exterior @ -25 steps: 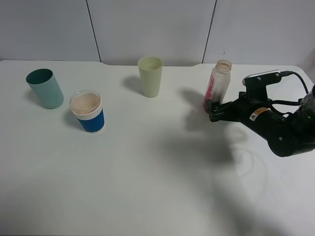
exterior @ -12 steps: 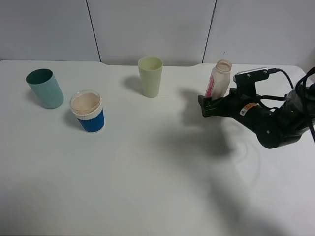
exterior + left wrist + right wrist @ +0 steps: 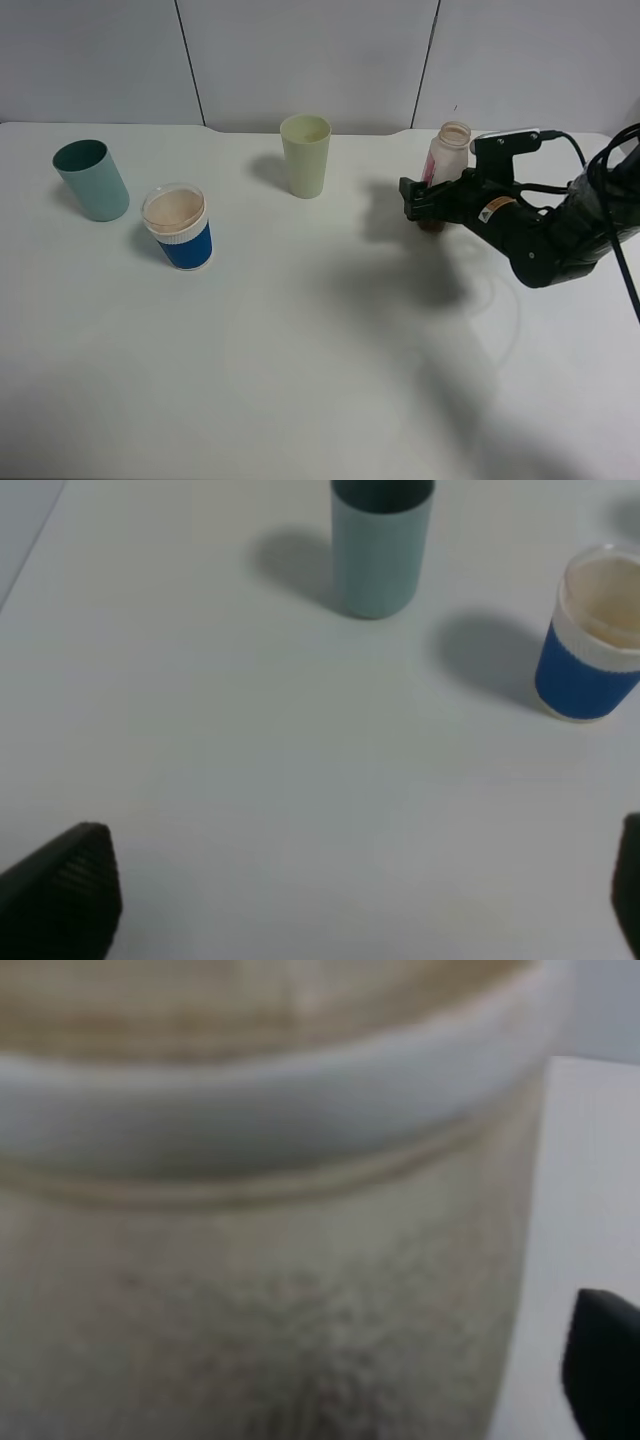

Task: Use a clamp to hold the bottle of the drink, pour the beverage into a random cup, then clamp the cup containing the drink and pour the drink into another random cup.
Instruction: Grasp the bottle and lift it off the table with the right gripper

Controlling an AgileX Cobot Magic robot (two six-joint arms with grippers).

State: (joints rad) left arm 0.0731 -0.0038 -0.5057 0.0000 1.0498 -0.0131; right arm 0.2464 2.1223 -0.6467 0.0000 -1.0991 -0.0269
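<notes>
The bottle, translucent with a red label, stands upright at the back right of the table. My right gripper reaches around its lower half, one finger on each side. In the right wrist view the bottle fills the frame, and a strip of table shows between it and the one visible fingertip, so the jaws are open. A brownish patch, perhaps the beverage, shows at the bottle's base. The pale yellow-green cup stands at the back centre. The blue-and-white cup is at the left. My left gripper is open over bare table.
A dark teal tumbler stands at the far left, just behind the blue cup. The white table stretches bare across the front and middle. The right arm's cable loops near the table's right edge.
My right gripper has moved left and toward the back, sliding its fingers around the bottle's lower half, and its jaws have narrowed. The cups and the bottle have stayed put.
</notes>
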